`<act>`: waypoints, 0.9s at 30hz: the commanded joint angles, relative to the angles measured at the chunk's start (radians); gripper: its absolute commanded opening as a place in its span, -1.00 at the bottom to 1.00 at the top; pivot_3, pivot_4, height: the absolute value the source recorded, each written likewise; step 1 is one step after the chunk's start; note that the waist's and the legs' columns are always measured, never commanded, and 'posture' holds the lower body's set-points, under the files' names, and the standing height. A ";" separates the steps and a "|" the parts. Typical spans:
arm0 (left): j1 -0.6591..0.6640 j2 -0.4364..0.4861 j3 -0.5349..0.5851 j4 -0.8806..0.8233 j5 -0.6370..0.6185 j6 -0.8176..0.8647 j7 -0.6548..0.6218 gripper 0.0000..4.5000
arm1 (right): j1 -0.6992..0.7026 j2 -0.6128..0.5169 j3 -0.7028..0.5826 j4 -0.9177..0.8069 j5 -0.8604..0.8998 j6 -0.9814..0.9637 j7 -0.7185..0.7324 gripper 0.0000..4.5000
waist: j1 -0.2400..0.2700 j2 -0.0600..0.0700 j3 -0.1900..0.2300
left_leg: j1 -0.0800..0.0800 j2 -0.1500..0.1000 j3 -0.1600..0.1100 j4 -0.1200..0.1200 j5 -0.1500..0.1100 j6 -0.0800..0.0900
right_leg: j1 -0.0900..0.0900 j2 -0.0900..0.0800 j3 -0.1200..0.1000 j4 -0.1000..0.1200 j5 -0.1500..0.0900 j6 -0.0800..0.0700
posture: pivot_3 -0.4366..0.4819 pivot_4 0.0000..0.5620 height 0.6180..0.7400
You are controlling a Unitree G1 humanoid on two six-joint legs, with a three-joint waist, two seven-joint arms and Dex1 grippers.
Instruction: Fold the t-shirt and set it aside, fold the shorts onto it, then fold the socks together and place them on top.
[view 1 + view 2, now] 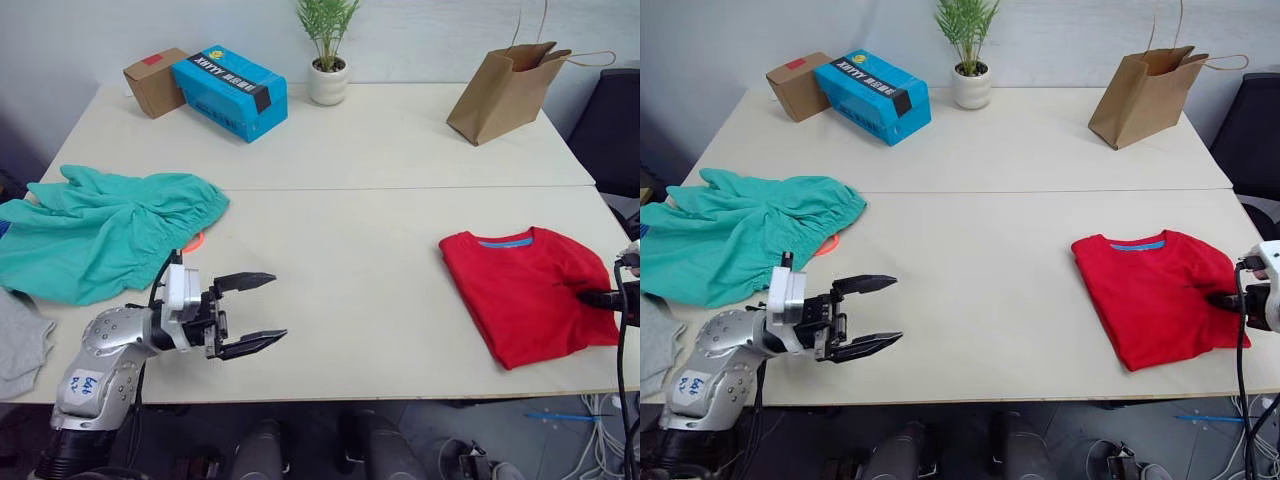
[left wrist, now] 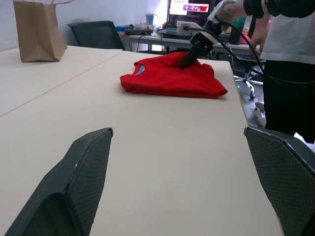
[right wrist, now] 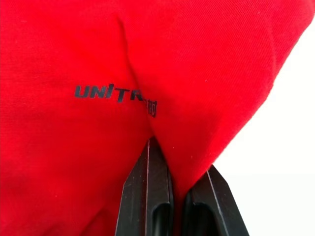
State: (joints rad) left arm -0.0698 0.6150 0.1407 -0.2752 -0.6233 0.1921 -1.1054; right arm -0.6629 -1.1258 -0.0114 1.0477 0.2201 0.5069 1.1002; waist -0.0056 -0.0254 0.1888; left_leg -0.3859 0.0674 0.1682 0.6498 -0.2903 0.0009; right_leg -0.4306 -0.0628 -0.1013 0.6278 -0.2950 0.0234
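Pale and broad, the counter (image 1: 380, 300) carries a potted plant (image 1: 328, 50) at its far edge, which serves as the landmark: a blue box (image 1: 230, 90) and a small cardboard box (image 1: 155, 80) sit to the plant's left, a brown paper bag (image 1: 505, 90) to its right. Well forward and right of the plant lies the t-shirt (image 1: 520, 290), already folded into a compact red block with its blue neck band facing the plant. The right hand (image 3: 179, 196) is clenched on a pleat of that red cloth at the block's outer edge, the fabric tenting up between its closed fingers. Far forward and left of the plant, the shorts (image 1: 100, 230) sprawl unfolded, an orange drawstring (image 1: 193, 240) peeking out from under them, and the socks (image 1: 20, 340) lie at the counter's near left corner. The left hand (image 1: 250, 312) hovers released, fingers spread, just forward of the shorts and touching nothing. The step in hand looks like setting the shirt aside; doing it well means dragging low and slowly so the layers do not slide apart, then letting go cleanly without tugging the top fold open.
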 commanded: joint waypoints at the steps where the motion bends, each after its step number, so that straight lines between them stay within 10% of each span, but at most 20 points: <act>1: 0.002 0.011 0.014 -0.031 -0.013 -0.003 -0.002 1.00 | 0.011 -0.010 -0.011 -0.016 -0.013 0.058 0.070 -0.76 | 0.000 0.000 0.000 | 0.000 0.000 0.000 0.000 0.000 0.000 | 0.000 0.000 0.000 0.000 0.000 0.000 | -0.05 -0.47 1.00; 13: 0.065 0.076 0.107 0.068 0.006 -0.001 -0.019 1.00 | 0.356 -0.122 -0.292 -0.344 0.050 -0.272 0.104 0.98 | -0.001 0.008 -0.001 | 0.000 0.000 0.001 0.000 -0.001 0.001 | 0.000 0.000 0.000 0.000 0.000 0.000 | -0.05 -0.47 1.00; 20: 0.179 0.110 0.334 0.132 0.034 -0.054 0.077 1.00 | 0.614 0.132 -0.549 -0.854 0.236 -0.656 0.163 0.98 | -0.026 0.004 0.000 | 0.003 0.005 0.000 -0.003 -0.002 0.001 | 0.001 0.004 0.000 0.000 0.000 -0.001 | -0.05 -0.47 1.00; 27: 0.483 -0.002 0.597 0.121 0.065 -0.120 0.192 1.00 | 0.648 0.436 -0.263 -1.218 0.294 -0.656 0.113 0.98 | -0.031 0.004 0.000 | 0.006 0.005 0.002 -0.003 -0.003 0.002 | 0.002 0.003 0.001 0.002 0.000 -0.003 | -0.05 -0.47 1.00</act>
State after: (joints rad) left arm 0.3874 0.6354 0.6678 -0.1439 -0.5629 0.1002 -0.9614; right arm -0.0068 -0.7248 -0.3366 -0.1245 0.5181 -0.1151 1.2146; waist -0.0365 -0.0219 0.1885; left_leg -0.3804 0.0726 0.1700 0.6469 -0.2939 0.0030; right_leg -0.4288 -0.0604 -0.1004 0.6293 -0.2950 0.0205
